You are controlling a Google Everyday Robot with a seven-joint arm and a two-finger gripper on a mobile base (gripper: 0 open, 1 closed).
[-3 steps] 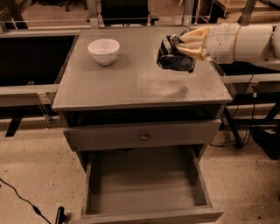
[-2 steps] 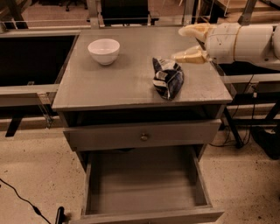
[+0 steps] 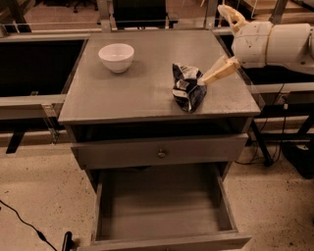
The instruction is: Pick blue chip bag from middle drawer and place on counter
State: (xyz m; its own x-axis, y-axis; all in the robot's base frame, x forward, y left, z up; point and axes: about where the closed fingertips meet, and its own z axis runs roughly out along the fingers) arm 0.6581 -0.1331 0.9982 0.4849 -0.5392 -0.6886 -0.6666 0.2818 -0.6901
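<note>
The blue chip bag (image 3: 188,87) lies crumpled on the right part of the counter (image 3: 142,90), near its front edge. My gripper (image 3: 212,45) hangs just right of the bag, above the counter's right side. It is open wide and holds nothing. One finger (image 3: 221,72) points down at the bag and its tip is touching or almost touching the bag's right edge. The other finger (image 3: 230,14) points up and away. The middle drawer (image 3: 162,208) is pulled out below the counter, and its grey floor is bare.
A white bowl (image 3: 117,57) stands on the counter's back left. The upper drawer front with a brass knob (image 3: 161,153) sits slightly out. Dark tables flank the cabinet on both sides. A black cable (image 3: 24,223) runs over the floor at the lower left.
One second ago my gripper held the bag above the counter. It has let go, the bag now lies on the counter, and the gripper has opened.
</note>
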